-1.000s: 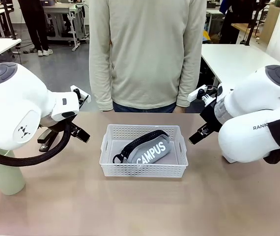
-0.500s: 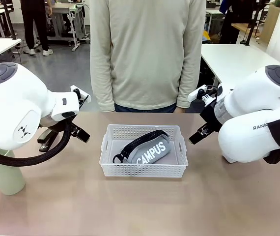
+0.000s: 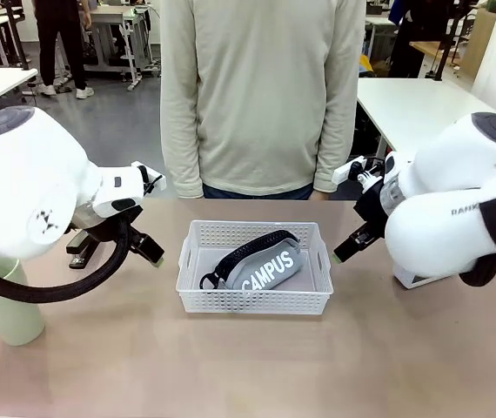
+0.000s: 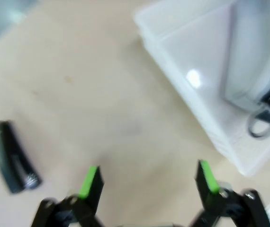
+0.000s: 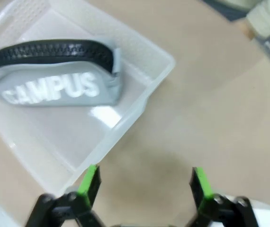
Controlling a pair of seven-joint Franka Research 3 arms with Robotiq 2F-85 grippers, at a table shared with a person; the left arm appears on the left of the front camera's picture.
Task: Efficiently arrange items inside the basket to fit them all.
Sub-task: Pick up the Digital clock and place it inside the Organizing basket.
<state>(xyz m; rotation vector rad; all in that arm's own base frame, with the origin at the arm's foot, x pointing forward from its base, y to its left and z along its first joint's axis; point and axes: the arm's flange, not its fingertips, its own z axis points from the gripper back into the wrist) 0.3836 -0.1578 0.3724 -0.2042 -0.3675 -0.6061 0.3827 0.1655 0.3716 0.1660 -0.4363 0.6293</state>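
Both my grippers are gaping, nothing held. Left gripper (image 4: 148,176) hangs over bare table btwn stapler (image 4: 13,157) & basket (image 3: 253,300). Right gripper (image 5: 144,182) is just off the basket's other short end. Pouch (image 3: 261,264) lies diagonal inside, alone. It looks soft, light, squashy: I'd pinch body or strap & shove it to one wall. Stapler's stiff, prob. heavier: grab across the middle. Cup (image 3: 4,305) sits by my left arm: light, rim grip. Table (image 3: 248,366) is smooth, beige. Person (image 3: 261,87) stands at far side, more benches behind.

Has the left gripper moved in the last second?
Yes: the left gripper has edged slightly closer to the white basket, toward its left end, in the front view.
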